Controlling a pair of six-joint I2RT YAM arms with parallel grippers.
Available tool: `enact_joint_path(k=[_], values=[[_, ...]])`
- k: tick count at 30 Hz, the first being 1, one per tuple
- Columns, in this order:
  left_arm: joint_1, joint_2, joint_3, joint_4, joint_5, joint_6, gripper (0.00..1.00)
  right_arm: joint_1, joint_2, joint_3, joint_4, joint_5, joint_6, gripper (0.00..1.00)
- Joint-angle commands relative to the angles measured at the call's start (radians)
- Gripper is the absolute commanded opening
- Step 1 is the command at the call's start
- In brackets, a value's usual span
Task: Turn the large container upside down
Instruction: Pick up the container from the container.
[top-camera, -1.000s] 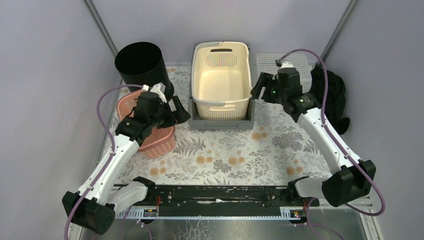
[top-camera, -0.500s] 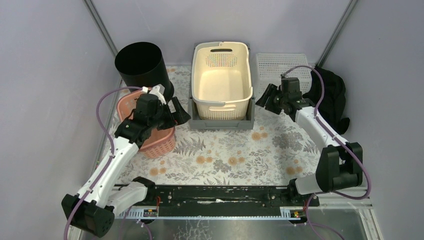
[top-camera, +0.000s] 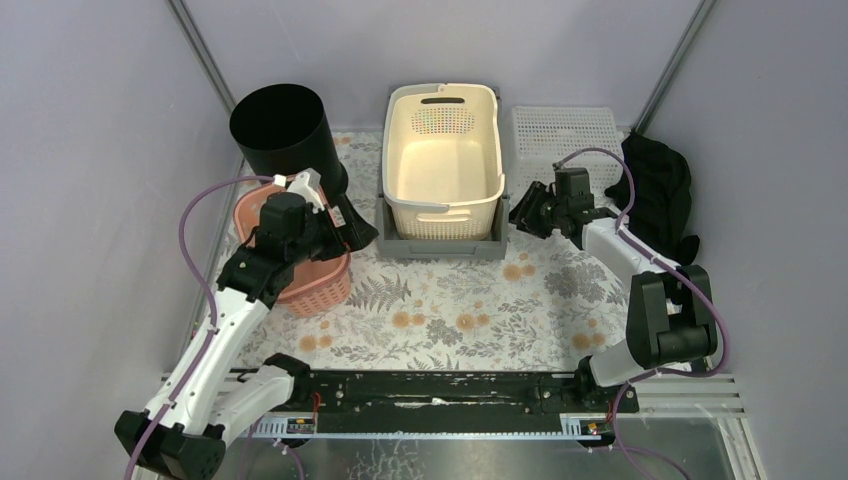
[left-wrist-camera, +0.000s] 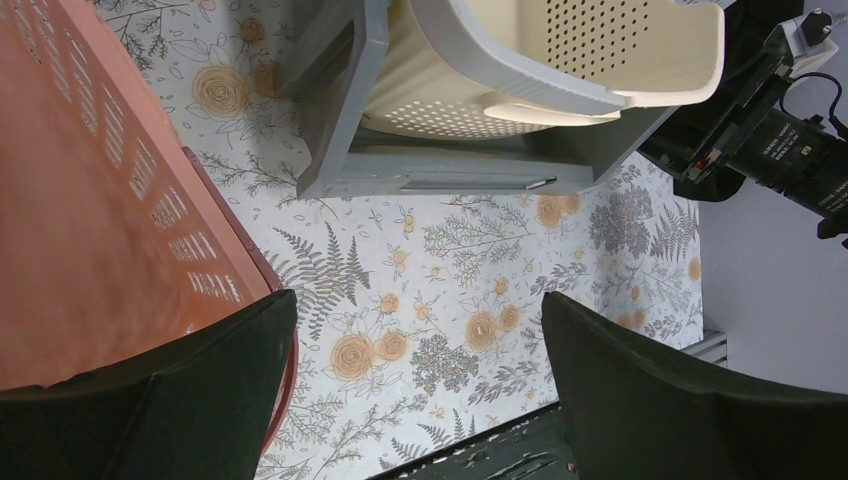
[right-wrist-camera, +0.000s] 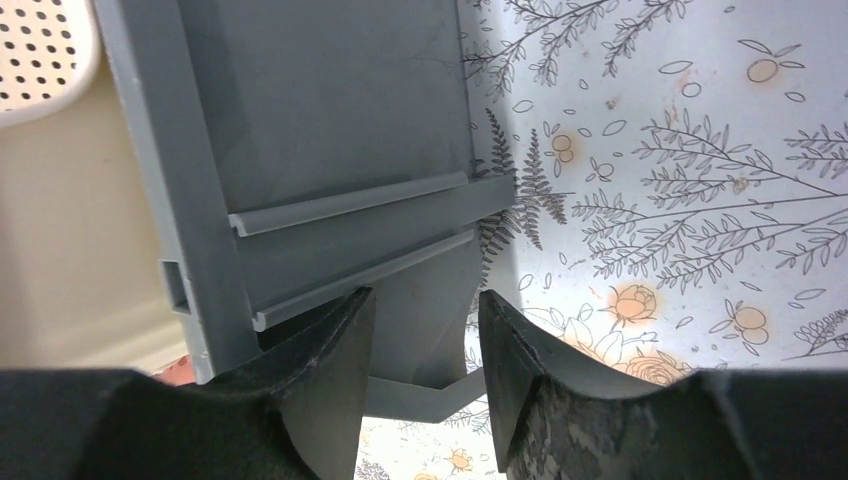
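The large grey container (top-camera: 440, 246) stands at the table's back middle with a cream perforated basket (top-camera: 445, 160) nested in it. My right gripper (top-camera: 526, 212) is low at its near right corner. In the right wrist view the gripper (right-wrist-camera: 425, 310) has its jaws partly closed, both outside the container (right-wrist-camera: 330, 120) beside its right wall, with gaps still showing. My left gripper (top-camera: 355, 226) hovers wide open over the table left of the container. Nothing lies between its jaws (left-wrist-camera: 415, 310), and the container (left-wrist-camera: 450, 165) is ahead of it.
A pink basket (top-camera: 310, 285) lies under the left arm, with a black cylinder bin (top-camera: 285, 130) behind it. A white mesh tray (top-camera: 565, 130) and a black cloth (top-camera: 660, 190) sit at the back right. Floral mat covers the table.
The right arm has come down and in to the container's near right corner, and its jaws have narrowed beside the container's wall. The left arm has drawn back slightly.
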Motion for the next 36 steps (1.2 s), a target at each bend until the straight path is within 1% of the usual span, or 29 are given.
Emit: enact_joint_path(k=[1,2,4,8,10,13,16,18,21,24,26,30,33,36], values=[[0.006,-0.014,-0.004,0.003,0.004,-0.001,1.0,0.02,-0.002,0.023,0.036,-0.05,0.006,0.49],[0.006,-0.016,-0.002,-0.003,0.0,0.002,1.0,0.022,-0.011,0.045,0.001,-0.022,-0.013,0.5],[0.005,-0.016,0.003,-0.014,-0.004,0.007,1.0,0.026,-0.048,0.078,-0.076,0.057,-0.056,0.54],[0.007,-0.005,0.011,-0.021,-0.009,0.019,1.0,0.041,-0.139,0.177,-0.219,0.206,-0.144,0.6],[0.006,0.008,0.017,-0.022,-0.007,0.021,1.0,0.056,-0.159,0.247,-0.3,0.234,-0.182,0.61],[0.006,0.026,0.024,-0.017,-0.003,0.025,1.0,0.097,-0.165,0.344,-0.341,0.244,-0.229,0.64],[0.006,0.042,0.027,-0.008,-0.002,0.025,1.0,0.142,-0.125,0.44,-0.361,0.183,-0.256,0.63],[0.006,0.05,0.027,-0.001,0.001,0.025,1.0,0.198,-0.087,0.506,-0.38,0.156,-0.266,0.62],[0.006,0.058,0.024,0.004,0.003,0.028,1.0,0.309,-0.039,0.562,-0.41,0.172,-0.299,0.62],[0.006,0.062,0.013,0.012,0.003,0.029,1.0,0.433,-0.024,0.566,-0.385,0.261,-0.427,0.63],[0.005,0.069,0.008,0.017,0.012,0.031,1.0,0.473,0.004,0.576,-0.382,0.291,-0.534,0.63],[0.006,0.072,0.004,0.017,0.021,0.035,1.0,0.476,0.034,0.552,-0.288,0.222,-0.723,0.65],[0.006,0.074,0.003,0.017,0.021,0.038,1.0,0.476,0.062,0.562,-0.236,0.111,-0.827,0.67],[0.006,0.074,0.001,0.017,0.025,0.039,1.0,0.476,0.127,0.62,-0.268,0.018,-0.932,0.69]])
